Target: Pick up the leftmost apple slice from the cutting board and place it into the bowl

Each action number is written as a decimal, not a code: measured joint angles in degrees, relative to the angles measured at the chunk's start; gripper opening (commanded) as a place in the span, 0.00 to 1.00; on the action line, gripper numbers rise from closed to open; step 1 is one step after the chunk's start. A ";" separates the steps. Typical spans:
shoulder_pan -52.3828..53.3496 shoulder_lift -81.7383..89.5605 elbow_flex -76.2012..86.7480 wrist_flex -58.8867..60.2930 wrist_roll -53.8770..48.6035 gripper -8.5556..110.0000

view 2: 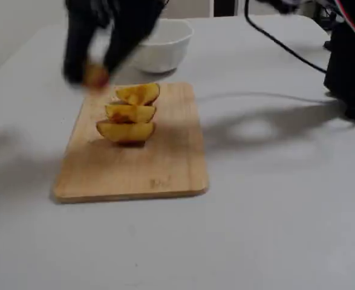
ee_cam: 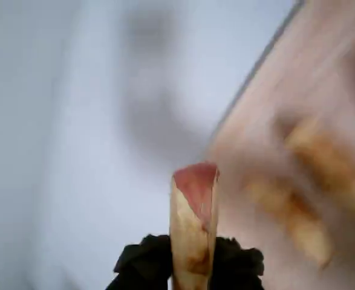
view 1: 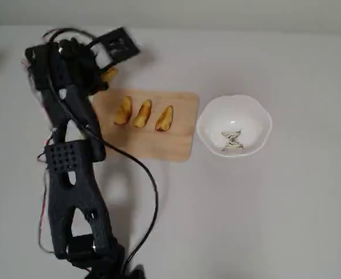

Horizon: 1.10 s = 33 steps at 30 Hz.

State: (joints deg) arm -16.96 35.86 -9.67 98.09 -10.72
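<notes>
My gripper (view 1: pixel 106 75) is shut on the leftmost apple slice (view 1: pixel 109 74), held above the table just beyond the far left corner of the cutting board (view 1: pixel 170 145). In the wrist view the yellow wedge with its red skin tip (ee_cam: pixel 194 211) stands upright between the black fingers (ee_cam: pixel 142 264). The fixed view shows the blurred gripper (view 2: pixel 92 75) with the slice (view 2: pixel 96 75) off the board's (view 2: pixel 135 175) far left. The white bowl (view 1: pixel 260 113) with a grey mark inside sits right of the board and holds no fruit.
Three slimmer yellow slices (view 1: pixel 142 113) lie in a row on the board's far half, also seen stacked in depth in the fixed view (view 2: pixel 130 112). The arm's black body and cable (view 1: pixel 71 174) run along the left of the board.
</notes>
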 measured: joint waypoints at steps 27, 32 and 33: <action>34.72 -3.87 -0.09 3.69 2.29 0.07; 32.70 1.14 1.58 3.69 1.14 0.07; 31.99 3.78 3.34 3.69 1.14 0.07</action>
State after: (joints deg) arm 15.03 39.64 -6.33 101.78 -9.58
